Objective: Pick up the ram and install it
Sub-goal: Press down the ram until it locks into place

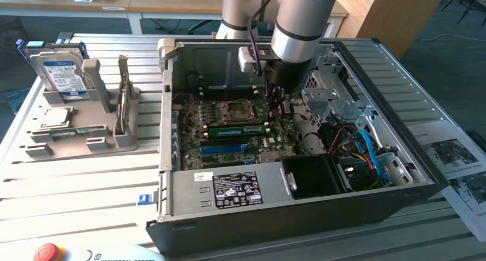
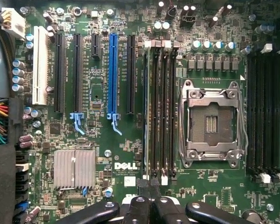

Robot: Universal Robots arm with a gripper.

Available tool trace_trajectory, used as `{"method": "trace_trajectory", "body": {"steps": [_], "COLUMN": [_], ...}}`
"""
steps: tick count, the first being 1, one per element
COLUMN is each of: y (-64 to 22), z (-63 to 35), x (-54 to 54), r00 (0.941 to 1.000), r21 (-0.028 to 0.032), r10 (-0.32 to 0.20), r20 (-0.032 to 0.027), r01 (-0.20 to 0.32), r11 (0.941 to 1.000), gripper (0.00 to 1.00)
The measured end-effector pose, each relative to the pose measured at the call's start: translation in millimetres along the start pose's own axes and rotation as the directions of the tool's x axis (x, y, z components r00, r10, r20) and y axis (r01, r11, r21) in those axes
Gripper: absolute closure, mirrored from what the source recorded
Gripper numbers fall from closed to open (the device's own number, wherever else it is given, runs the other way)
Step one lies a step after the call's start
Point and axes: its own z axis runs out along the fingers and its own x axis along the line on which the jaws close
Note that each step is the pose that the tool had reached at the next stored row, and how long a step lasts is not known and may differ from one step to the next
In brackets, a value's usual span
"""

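Observation:
The ram (image 1: 235,130) is a long green stick standing on edge in a memory slot of the motherboard, between the empty processor socket (image 1: 231,110) and the blue slot (image 1: 224,149). In the wrist view its thin top edge (image 2: 146,112) runs along the outermost of the black memory slots (image 2: 161,112). My gripper (image 1: 277,104) reaches down into the open case at one end of the stick. Its fingers (image 2: 144,186) are shut, pressed together just above the end of those slots (image 2: 150,185), with nothing visible between them.
The open computer case (image 1: 163,130) has a power supply (image 1: 227,190) at its front and loose cables (image 1: 365,153) towards the exterior view's right. A grey parts stand (image 1: 99,141) at the exterior view's left holds a hard drive (image 1: 59,73) and a silver processor (image 1: 53,117).

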Motion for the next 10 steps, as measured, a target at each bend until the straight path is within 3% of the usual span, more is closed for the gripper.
{"method": "trace_trajectory", "body": {"steps": [10], "y": [0.5], "z": [6.5], "x": [0.1], "r00": [1.0], "r21": [0.0], "r10": [0.0], "r20": [-0.0004], "r01": [0.0], "r11": [1.0], "gripper": [0.9]}}
